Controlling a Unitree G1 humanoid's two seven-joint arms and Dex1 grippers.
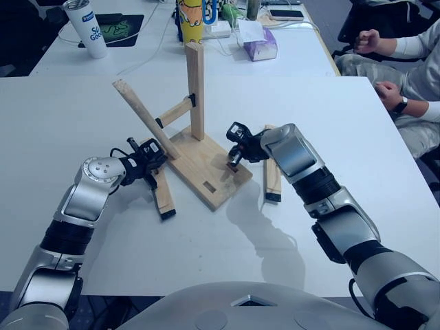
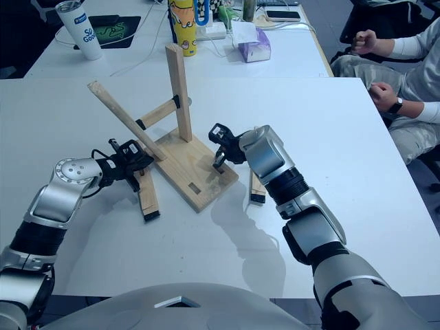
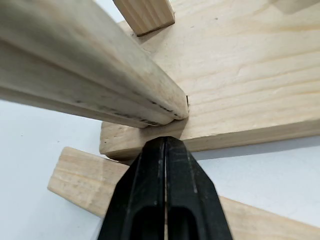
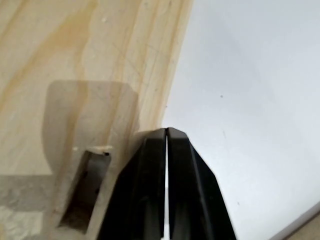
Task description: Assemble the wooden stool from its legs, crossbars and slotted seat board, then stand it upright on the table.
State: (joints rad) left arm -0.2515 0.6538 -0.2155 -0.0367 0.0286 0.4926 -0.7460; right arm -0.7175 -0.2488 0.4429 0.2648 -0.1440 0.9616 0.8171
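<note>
The slotted seat board (image 1: 199, 168) lies flat on the white table (image 1: 344, 124). One leg (image 1: 196, 89) stands upright in it and a second leg (image 1: 141, 113) leans out to the left, with a crossbar (image 1: 175, 112) joining them. My left gripper (image 1: 152, 158) is shut, its tip (image 3: 165, 141) against the board's edge at the foot of the leaning leg (image 3: 85, 75). My right gripper (image 1: 234, 159) is shut and rests on the board's right edge (image 4: 166, 131) beside an open slot (image 4: 82, 192). One loose leg (image 1: 163, 198) lies under the left gripper, another (image 1: 272, 177) behind the right forearm.
On the far table stand a white tumbler (image 1: 86, 27), a yellow cup (image 1: 191, 20) and a tissue pack (image 1: 260, 45). A seated person's hands (image 1: 388, 93) are at the table's right edge. Bare tabletop lies in front of the board.
</note>
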